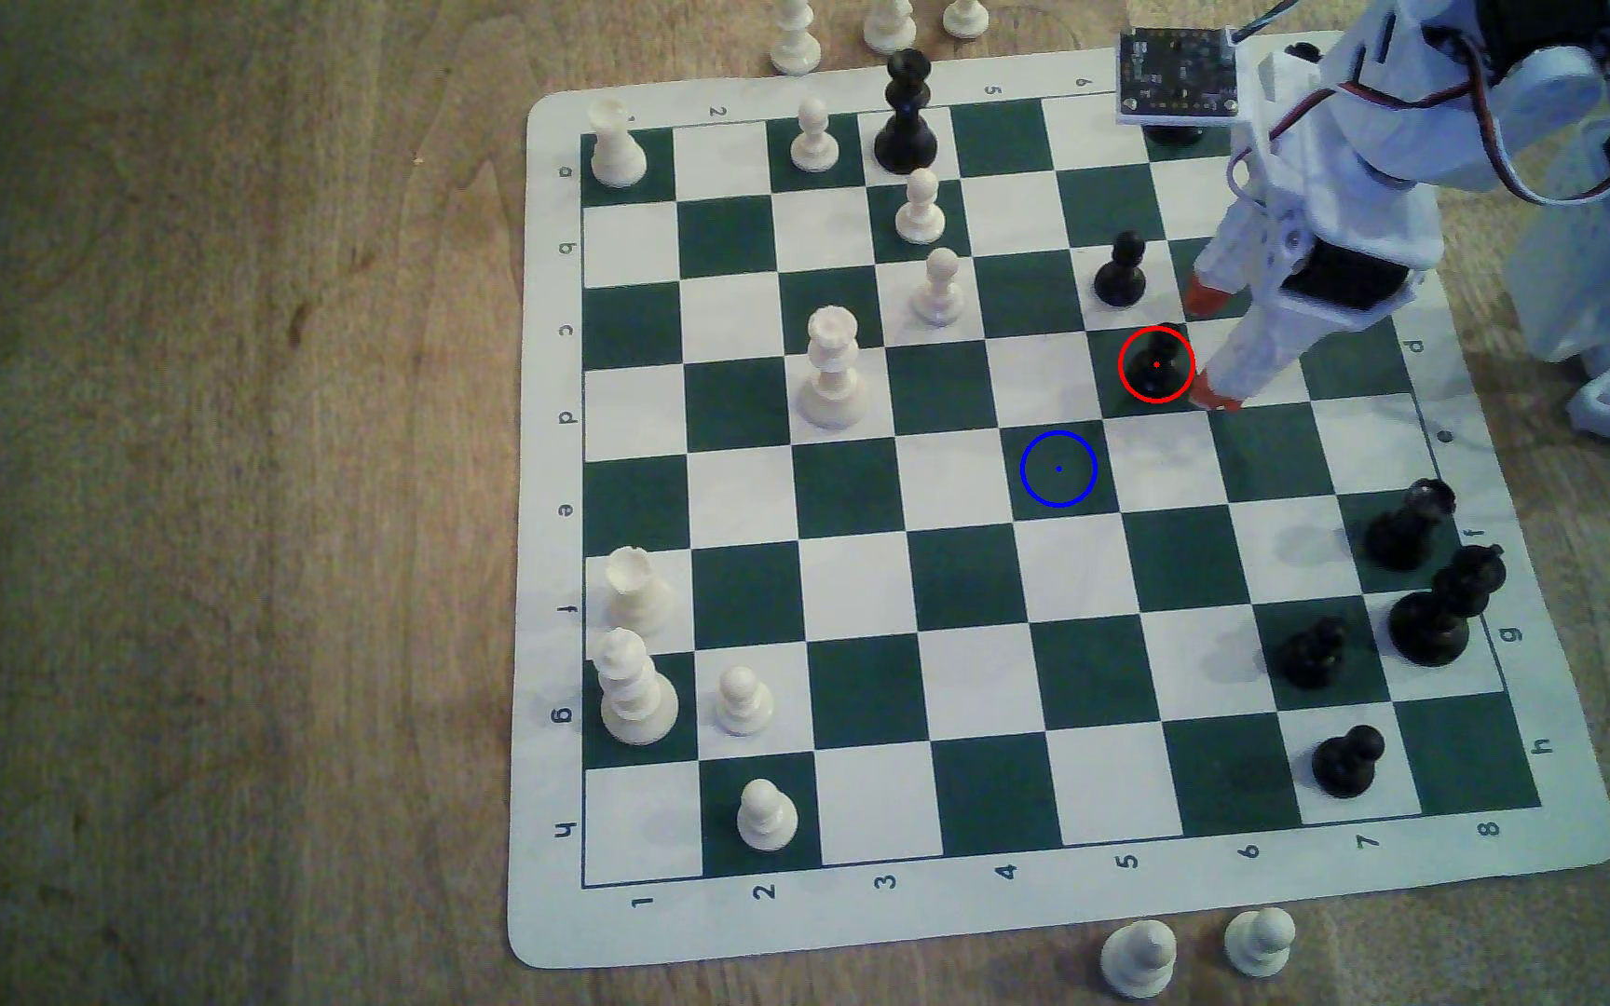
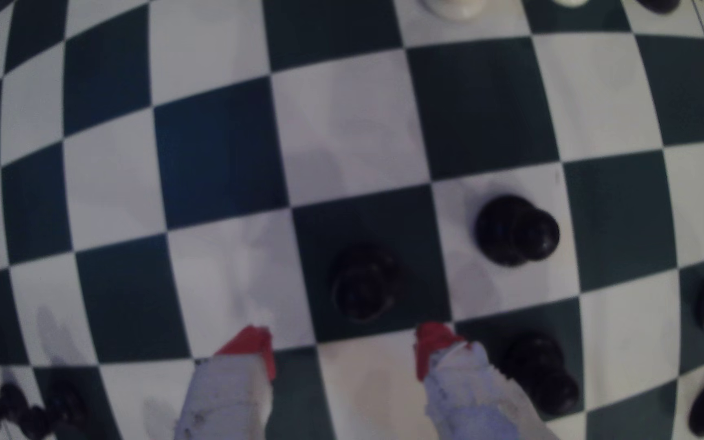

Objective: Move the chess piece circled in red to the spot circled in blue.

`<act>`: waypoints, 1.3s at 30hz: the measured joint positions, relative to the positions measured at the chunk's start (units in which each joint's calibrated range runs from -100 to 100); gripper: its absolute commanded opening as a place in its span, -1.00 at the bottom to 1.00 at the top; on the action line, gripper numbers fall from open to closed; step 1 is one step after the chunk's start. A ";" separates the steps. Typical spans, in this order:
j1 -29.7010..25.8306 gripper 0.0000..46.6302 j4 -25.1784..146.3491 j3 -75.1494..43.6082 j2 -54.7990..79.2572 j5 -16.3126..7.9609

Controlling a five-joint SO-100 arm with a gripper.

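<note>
- The tool [image 1: 1208, 346] is seen low over the board, its two red-tipped fingers [image 2: 253, 345] partly open, with nothing held between them.
- The chess piece [image 1: 1156, 363], a black pawn ringed in red, is found upright on a dark green square just ahead of the fingertips; in the wrist view the chess piece [image 2: 365, 283] is seen just beyond the open gap and roughly in line with it, not yet between the fingers and untouched by them.
- A second black pawn [image 1: 1121, 271] is noted on a white square close beside the tool, directly next to the ringed one, apart from both fingers.
- Another dark piece [image 2: 540, 372] is seen just beside one finger in the wrist view; whether it touches cannot be told.
- The spot [image 1: 1059, 469], a green square ringed in blue with a centre dot, is recorded a little farther out from the tool, one square diagonally past the ringed pawn, and bare.
- The chessboard mat [image 1: 549, 542] is laid flat on a wooden surface [image 1: 201, 484].
- White pieces, among them a tall white piece [image 1: 832, 368], are set well away from the tool, across the board.
- Two white pawns [image 1: 1140, 958] are left off the mat on the wood, far from the tool.
</note>
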 measured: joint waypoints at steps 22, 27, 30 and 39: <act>0.00 -0.52 -9.32 0.00 7.62 -0.73; 0.00 -0.65 -9.72 0.00 7.88 -0.73; 0.00 -0.80 -9.72 0.00 7.88 -1.12; -0.59 -0.92 -10.52 0.00 8.38 -1.32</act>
